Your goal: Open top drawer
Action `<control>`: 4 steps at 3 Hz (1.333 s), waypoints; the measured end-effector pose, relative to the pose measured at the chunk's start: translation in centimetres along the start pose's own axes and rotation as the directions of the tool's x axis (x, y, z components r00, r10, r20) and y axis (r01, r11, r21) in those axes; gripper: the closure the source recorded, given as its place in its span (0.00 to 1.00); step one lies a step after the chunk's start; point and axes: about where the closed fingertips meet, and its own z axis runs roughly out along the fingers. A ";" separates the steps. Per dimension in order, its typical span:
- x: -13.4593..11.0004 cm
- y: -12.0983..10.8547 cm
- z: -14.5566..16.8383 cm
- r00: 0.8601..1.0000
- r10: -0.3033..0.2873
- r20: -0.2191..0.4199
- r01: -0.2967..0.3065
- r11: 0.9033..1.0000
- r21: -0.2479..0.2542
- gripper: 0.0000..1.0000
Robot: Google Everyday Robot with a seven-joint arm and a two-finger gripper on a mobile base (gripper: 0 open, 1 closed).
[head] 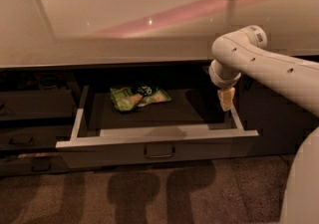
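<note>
The top drawer (159, 141) stands pulled out from under the pale counter, its front edge toward me with a small loop handle (159, 153) at the centre. Its pale side rails frame a dark floor. My gripper (226, 98) hangs from the white arm above the drawer's right rear corner, close to the right rail and clear of the handle. It touches nothing that I can see.
A green snack bag (138, 97) lies at the drawer's back left of centre. Shorter dark drawer fronts (30, 118) stack to the left. The pale countertop (124, 14) overhangs the drawer. Brown carpet (149, 193) lies in front.
</note>
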 end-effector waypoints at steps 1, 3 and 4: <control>-1.4 2.1 -0.2 0.999 -0.037 0.001 0.037 0.999 0.009 0.00; -6.1 7.8 -4.5 0.991 -0.123 0.061 0.110 0.977 0.185 0.00; -8.5 9.7 -5.0 0.981 -0.154 0.115 0.126 0.968 0.218 0.00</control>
